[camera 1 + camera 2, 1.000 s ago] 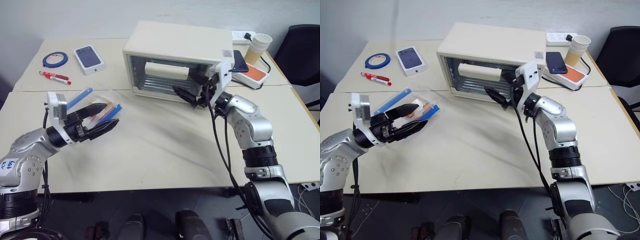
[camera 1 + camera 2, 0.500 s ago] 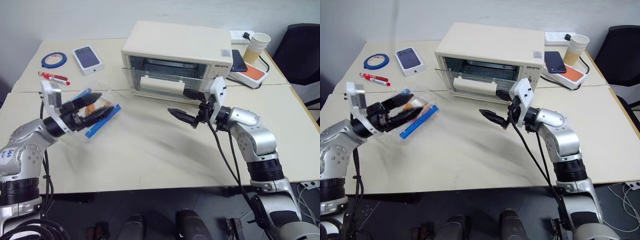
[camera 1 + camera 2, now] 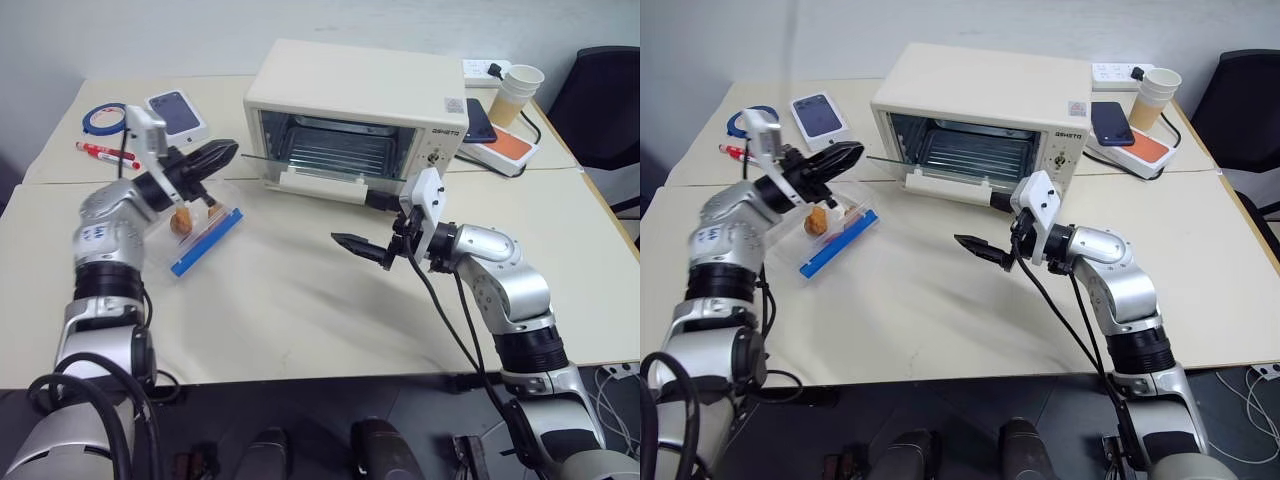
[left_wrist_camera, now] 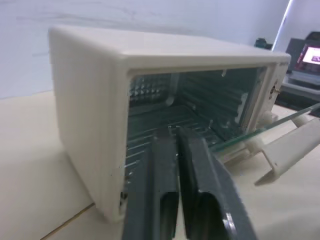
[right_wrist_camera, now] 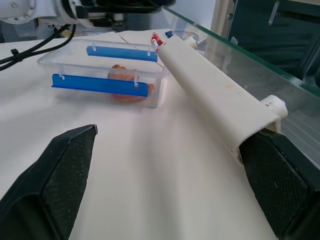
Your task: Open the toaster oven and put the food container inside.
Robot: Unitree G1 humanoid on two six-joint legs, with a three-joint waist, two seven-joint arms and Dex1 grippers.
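The clear shallow plastic food container (image 3: 200,226) with blue clips now lies on the table left of the cream-white toaster oven (image 3: 358,115), whose glass door has dropped open. My left gripper (image 3: 212,157) has snapped shut, empty, above it; my right gripper (image 3: 362,238) stays wide open, empty. I judge I must regrasp.

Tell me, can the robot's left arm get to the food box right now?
Probably yes. The food container lies on the table just below the left gripper, with nothing between them. The gripper is shut and empty, pointing toward the toaster oven, so it would need to open and dip down first.
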